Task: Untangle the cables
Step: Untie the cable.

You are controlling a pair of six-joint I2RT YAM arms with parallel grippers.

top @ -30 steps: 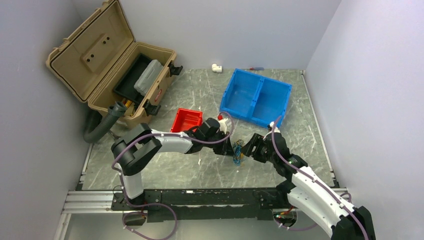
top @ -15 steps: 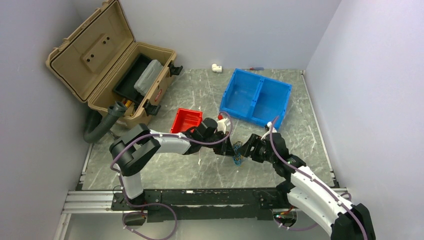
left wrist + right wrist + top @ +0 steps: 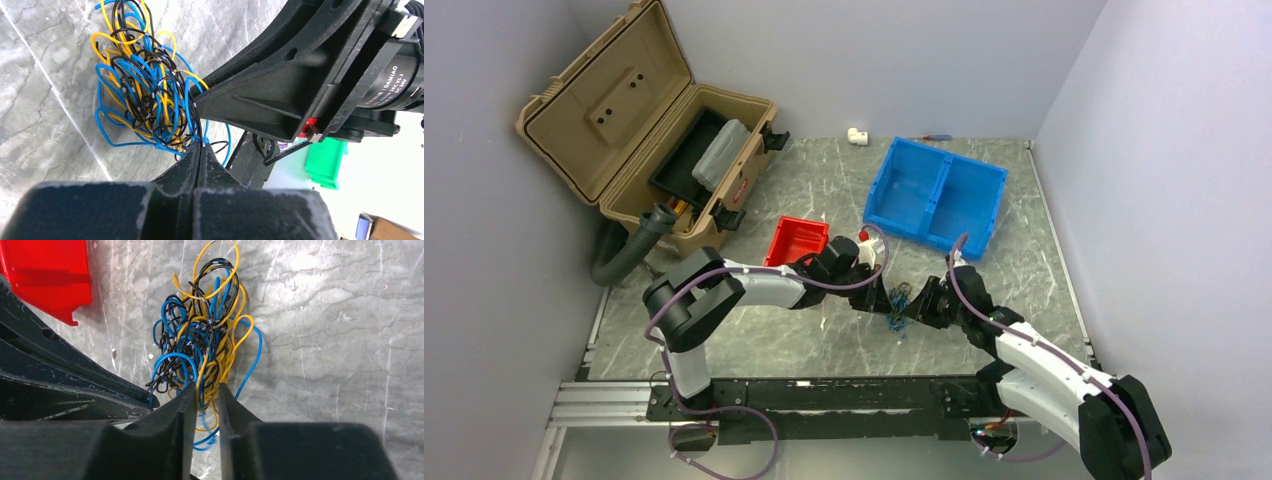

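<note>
The cables (image 3: pixel 900 303) are a fist-sized tangle of thin yellow, blue and black wires lying on the grey marble table between the two arms. My left gripper (image 3: pixel 885 298) reaches in from the left. The left wrist view shows the left gripper (image 3: pixel 201 145) shut on a dark and a blue strand at the near edge of the cables (image 3: pixel 145 95). My right gripper (image 3: pixel 917 306) comes in from the right. In its wrist view the right gripper (image 3: pixel 206 386) stands narrowly open, with yellow and blue strands of the cables (image 3: pixel 205 340) running through the gap.
A red bin (image 3: pixel 798 240) lies just behind the left gripper. Further back stands a blue two-compartment bin (image 3: pixel 936 195). An open tan toolbox (image 3: pixel 644 130) with a grey pipe (image 3: pixel 629 250) beside it sits at the back left. A white fitting (image 3: pixel 857 134) lies by the far wall.
The right gripper has moved left into the tangle and its jaws have narrowed around some strands. The left gripper has kept its grip and barely moved.
</note>
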